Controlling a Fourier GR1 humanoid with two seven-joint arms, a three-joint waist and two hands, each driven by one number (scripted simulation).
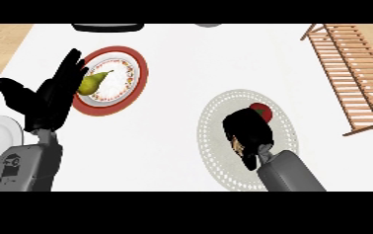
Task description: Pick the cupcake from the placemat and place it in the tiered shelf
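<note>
At the lower right of the frame, the right hand (247, 132) is lying over the round white placemat (218, 154), its fingers curling down round the cupcake (262, 111). A red tomato is showing, peeking out just beyond the hand at the upper middle of the placemat; most of the cupcake is being hidden by the fingers.

At the lower left, the left hand (51, 97) is resting with its fingers straight and spread apart, pointing toward the upper edge, holding nothing. Its fingertips are overlapping the left rim of a red-rimmed plate (134, 75) at the upper left of the frame, and a green pear (91, 84) is lying on that plate, just beside those fingers. A sliver of another white dish (9, 129) is showing at the left edge.

Farther off, at the upper right, the wooden tiered shelf (346, 65) is standing on the white table (189, 60), well apart from the placemat. A dark object (108, 27) is sitting at the top edge.
</note>
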